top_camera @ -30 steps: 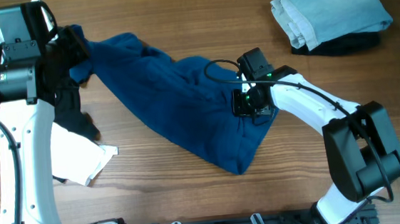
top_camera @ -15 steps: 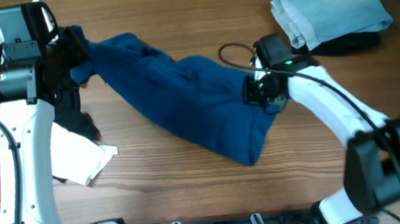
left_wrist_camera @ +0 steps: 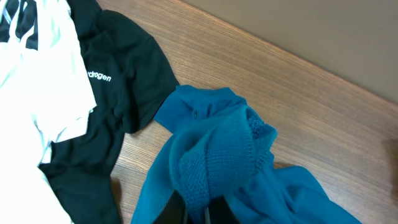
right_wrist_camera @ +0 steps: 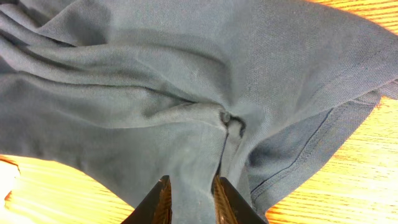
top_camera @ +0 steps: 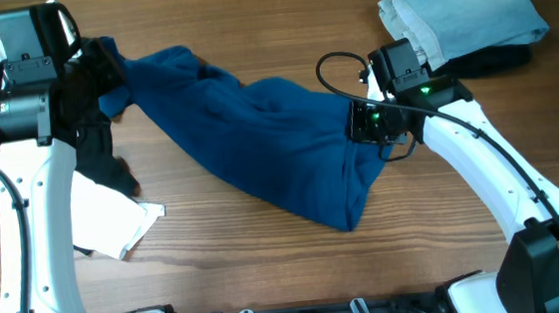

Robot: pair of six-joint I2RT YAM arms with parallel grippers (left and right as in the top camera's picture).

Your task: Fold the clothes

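The deep-blue shirt [top_camera: 258, 138] lies stretched diagonally across the wooden table. My left gripper [top_camera: 103, 70] at the far left is shut on its ribbed collar [left_wrist_camera: 224, 149]; in the left wrist view the gripper [left_wrist_camera: 199, 214] has the knit pinched between its fingers. My right gripper [top_camera: 362, 125] is at the shirt's right end. In the right wrist view the gap of that gripper [right_wrist_camera: 189, 199] is empty, above the shirt. A black tee [left_wrist_camera: 124, 68] with white lettering and a white garment [left_wrist_camera: 43, 74] lie by the left arm.
A folded light-blue garment [top_camera: 458, 7] rests on a dark one [top_camera: 492, 60] at the back right corner. The black tee [top_camera: 100, 161] and white garment [top_camera: 105, 220] lie along the left arm. The right arm's cable loops above the shirt.
My right gripper has travelled right and toward the back, dragging the shirt's right end with it and stretching the cloth. The left gripper has stayed put.
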